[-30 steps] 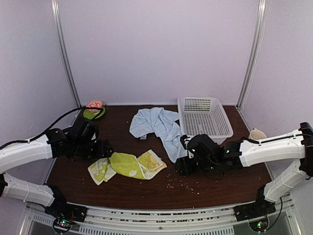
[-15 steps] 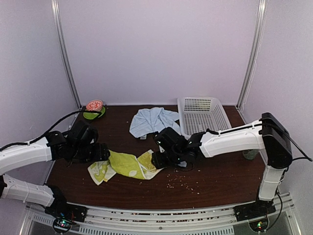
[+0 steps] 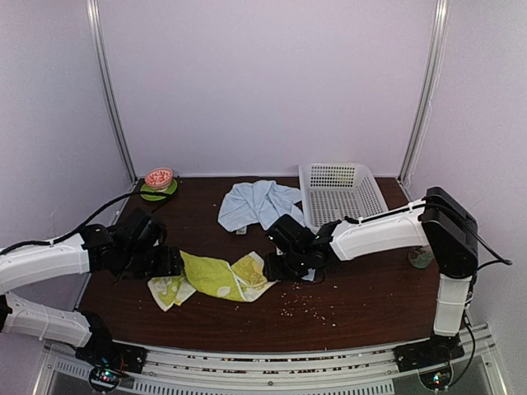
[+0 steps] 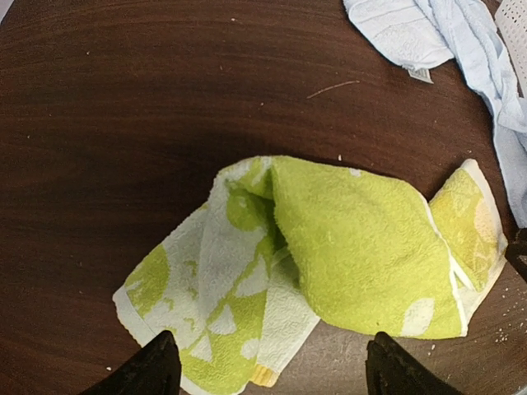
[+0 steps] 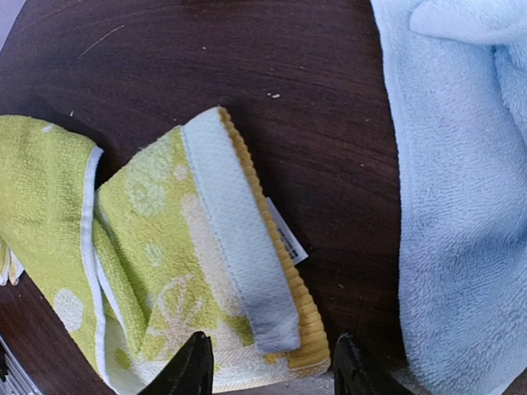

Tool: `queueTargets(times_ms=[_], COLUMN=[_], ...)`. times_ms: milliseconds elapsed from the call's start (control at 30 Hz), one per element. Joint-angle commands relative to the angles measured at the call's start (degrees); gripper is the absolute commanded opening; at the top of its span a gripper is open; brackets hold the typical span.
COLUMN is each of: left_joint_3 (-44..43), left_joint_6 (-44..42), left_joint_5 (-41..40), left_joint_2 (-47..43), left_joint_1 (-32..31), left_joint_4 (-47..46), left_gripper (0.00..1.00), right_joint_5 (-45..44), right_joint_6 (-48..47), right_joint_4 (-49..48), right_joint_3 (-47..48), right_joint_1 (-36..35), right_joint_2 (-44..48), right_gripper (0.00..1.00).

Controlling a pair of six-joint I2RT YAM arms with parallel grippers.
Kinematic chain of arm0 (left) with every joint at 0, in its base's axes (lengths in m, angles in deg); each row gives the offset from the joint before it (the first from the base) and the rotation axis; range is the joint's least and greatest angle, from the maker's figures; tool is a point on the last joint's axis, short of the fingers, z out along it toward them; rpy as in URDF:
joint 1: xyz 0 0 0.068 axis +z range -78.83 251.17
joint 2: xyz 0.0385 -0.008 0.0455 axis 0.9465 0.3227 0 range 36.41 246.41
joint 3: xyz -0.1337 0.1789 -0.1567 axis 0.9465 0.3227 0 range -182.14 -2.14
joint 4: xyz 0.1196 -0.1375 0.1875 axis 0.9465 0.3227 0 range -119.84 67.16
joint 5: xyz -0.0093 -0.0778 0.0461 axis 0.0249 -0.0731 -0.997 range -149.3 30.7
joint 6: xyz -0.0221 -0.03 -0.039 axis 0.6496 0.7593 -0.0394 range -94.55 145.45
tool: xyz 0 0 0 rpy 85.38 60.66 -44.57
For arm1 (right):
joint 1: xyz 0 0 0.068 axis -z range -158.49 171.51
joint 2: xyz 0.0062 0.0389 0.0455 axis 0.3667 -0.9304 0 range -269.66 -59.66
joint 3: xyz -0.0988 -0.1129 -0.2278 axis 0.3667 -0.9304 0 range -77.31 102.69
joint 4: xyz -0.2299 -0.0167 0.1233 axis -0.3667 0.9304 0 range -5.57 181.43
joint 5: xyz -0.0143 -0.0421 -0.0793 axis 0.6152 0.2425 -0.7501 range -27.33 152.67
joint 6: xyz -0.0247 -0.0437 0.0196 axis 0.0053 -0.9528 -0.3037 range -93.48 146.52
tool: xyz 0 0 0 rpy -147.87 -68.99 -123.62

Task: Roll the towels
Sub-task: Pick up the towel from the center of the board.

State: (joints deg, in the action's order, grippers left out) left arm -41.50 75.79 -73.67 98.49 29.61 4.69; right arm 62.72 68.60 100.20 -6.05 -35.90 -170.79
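The small yellow-green patterned towel (image 3: 218,278) lies crumpled on the dark wooden table (image 3: 370,304), the left gripper (image 4: 268,366) gaping at its 9 o'clock end, the right gripper (image 5: 272,362) straddling its 3 o'clock corner with its grip unclear, so a shallow pinch might slip off.

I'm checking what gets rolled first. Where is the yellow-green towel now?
In the top view, the yellow-green towel lies crumpled left of centre on the table, between the left gripper and the right gripper, in front of the light-blue towel.

Front strip: bare tabletop (image 3: 387,306), crumbs (image 3: 300,307) only.
Back R: white basket (image 3: 344,197) blocks.
Back ctr: light-blue towel (image 3: 257,206) sprawled.
Back L: bowl (image 3: 159,176) by wall.
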Motion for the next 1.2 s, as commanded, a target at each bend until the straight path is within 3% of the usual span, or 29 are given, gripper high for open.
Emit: queueTargets(times_ms=[0,567,767,967,1167], left_joint_3=[0.1,-0.23,-0.24,-0.2,-0.21], left_joint_6=[-1.28,-1.39,-1.31,-1.18,-1.29], left_joint_5=[-0.72,-0.09,0.05,0.22,0.38], left_joint_2=[0.74,2.39,2.56,2.79,3.19], left_joint_1=[0.25,0.29,0.26,0.26,0.26], left_joint_4=[-1.8,-2.13,-2.18,-2.34,-2.71], left_gripper=[0.79,0.79,0.79,0.79,0.79], right_joint_5=[3.91,6.68,4.96,1.78,0.94], right_joint_6=[4.75,6.25,5.62,3.3,3.38], right_joint_4=[-3.18,-4.76,-4.5,-1.0,-0.46], right_joint_3=[-1.4,-0.6,-1.43,0.61,1.0], right_joint_1=[1.33,2.39,2.39,1.71,1.39], right_joint_2=[-0.91,-3.25,-1.11,-0.25,0.86], right_gripper=[0.49,0.31,0.36,0.47,0.45])
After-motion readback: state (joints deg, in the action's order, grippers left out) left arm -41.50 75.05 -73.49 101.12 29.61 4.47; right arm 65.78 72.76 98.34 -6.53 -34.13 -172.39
